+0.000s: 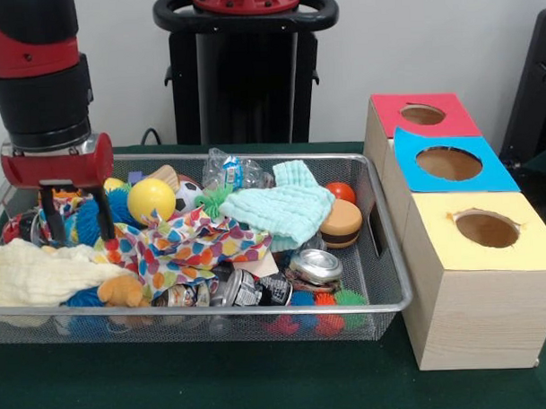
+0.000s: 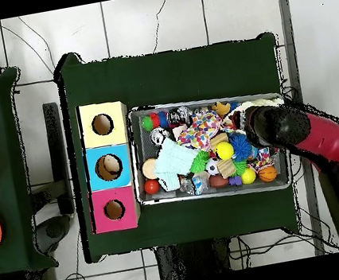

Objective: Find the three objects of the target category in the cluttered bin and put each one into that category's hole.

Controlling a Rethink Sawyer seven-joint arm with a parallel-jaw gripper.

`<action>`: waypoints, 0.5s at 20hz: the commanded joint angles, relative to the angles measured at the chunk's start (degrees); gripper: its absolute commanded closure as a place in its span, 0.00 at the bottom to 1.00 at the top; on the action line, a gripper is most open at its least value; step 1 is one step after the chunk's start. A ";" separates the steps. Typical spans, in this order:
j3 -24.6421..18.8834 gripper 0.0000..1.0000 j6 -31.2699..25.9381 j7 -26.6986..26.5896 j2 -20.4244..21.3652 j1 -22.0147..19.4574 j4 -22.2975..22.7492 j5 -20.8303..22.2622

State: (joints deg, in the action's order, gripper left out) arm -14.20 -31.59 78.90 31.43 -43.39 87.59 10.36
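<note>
The wire mesh bin (image 1: 389,304) is full of mixed toys and cloths; it also shows in the overhead view (image 2: 137,156). My gripper (image 1: 77,231) is open at the bin's left end, with its fingertips (image 1: 104,226) down among the clutter in front of a blue spiky ball (image 1: 87,220). An orange-tan plush animal (image 1: 123,290) lies at the front left by the rim, partly under a cream cloth (image 1: 33,274). No striped plush shows. The red-ringed hole (image 1: 422,115) is the farthest of three on the wood box; it also shows in the overhead view (image 2: 114,209).
The blue-ringed hole (image 1: 449,163) and the yellow-ringed hole (image 1: 486,228) lie nearer the camera on the same box. The bin also holds a yellow ball (image 1: 151,199), a dotted cloth (image 1: 189,248), a mint cloth (image 1: 282,209), a toy burger (image 1: 341,224) and cans (image 1: 315,266).
</note>
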 commanded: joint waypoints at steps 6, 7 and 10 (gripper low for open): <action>-4.35 0.00 2.86 -1.81 -2.44 0.94 0.40 4.71; -4.33 0.00 2.85 -1.71 -2.11 1.03 0.58 4.71; -4.38 0.00 2.85 -1.18 -1.07 1.21 1.46 4.68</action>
State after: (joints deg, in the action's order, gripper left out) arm -14.21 -31.58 78.90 29.87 -42.75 87.58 11.08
